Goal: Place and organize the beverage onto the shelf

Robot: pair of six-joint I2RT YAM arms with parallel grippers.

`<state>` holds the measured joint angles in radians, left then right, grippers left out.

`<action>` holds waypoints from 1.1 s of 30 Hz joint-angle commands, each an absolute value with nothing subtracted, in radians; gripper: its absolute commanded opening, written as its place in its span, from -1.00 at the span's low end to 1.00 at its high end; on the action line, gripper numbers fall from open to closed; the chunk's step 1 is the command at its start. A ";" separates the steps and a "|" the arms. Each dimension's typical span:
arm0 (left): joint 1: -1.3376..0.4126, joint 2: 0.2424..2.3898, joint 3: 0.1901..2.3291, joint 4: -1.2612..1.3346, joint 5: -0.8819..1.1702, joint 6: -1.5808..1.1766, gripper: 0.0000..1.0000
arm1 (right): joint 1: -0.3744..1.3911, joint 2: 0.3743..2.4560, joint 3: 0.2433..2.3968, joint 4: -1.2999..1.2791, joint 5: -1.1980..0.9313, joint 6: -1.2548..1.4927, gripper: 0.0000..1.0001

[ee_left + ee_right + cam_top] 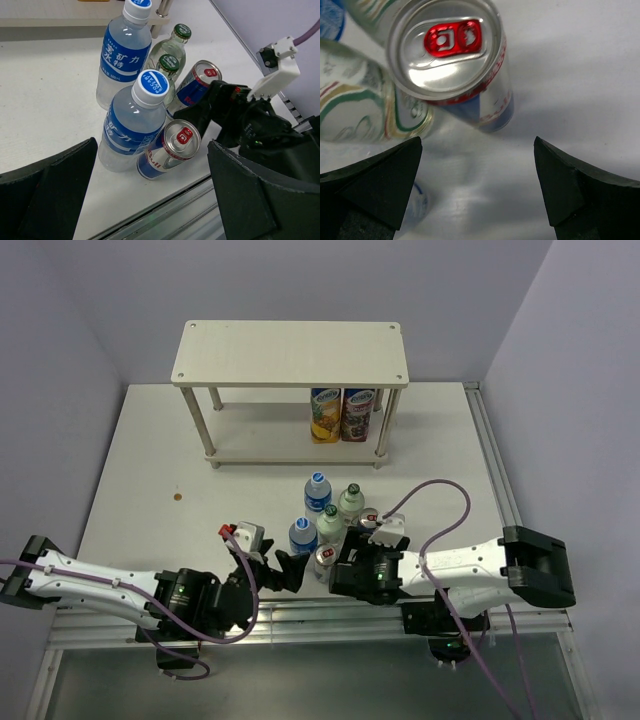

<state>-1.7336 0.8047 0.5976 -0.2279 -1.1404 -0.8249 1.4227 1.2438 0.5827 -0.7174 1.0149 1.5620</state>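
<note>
Right end effector (477, 145), fingers apart, is hovering in front of a red-tabbed can (450, 55). It should be centring on it before closing, avoiding the neighbouring bottle (365, 110). Left end effector (152, 145) is hanging open-fingered nearby.

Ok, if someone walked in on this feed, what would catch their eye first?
The huddle of drinks mid-table by the arms: two blue-capped water bottles, two green-capped bottles and two red-tabbed cans. The right gripper hangs open just short of one can, the left gripper open beside the group. At the back, the shelf holds only two juice drinks, at its lower tier's right end.
</note>
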 commanded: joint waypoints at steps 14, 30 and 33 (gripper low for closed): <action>-1.741 0.805 0.551 -0.209 -1.115 -0.876 0.99 | 1.236 1.420 0.618 -0.588 1.239 1.533 0.99; -1.741 0.833 0.535 -0.207 -1.115 -0.908 0.99 | 1.158 1.545 0.617 -0.469 1.289 1.519 0.36; -1.741 0.833 0.532 -0.216 -1.118 -0.916 0.99 | 1.158 1.528 0.603 -0.471 1.269 1.526 0.13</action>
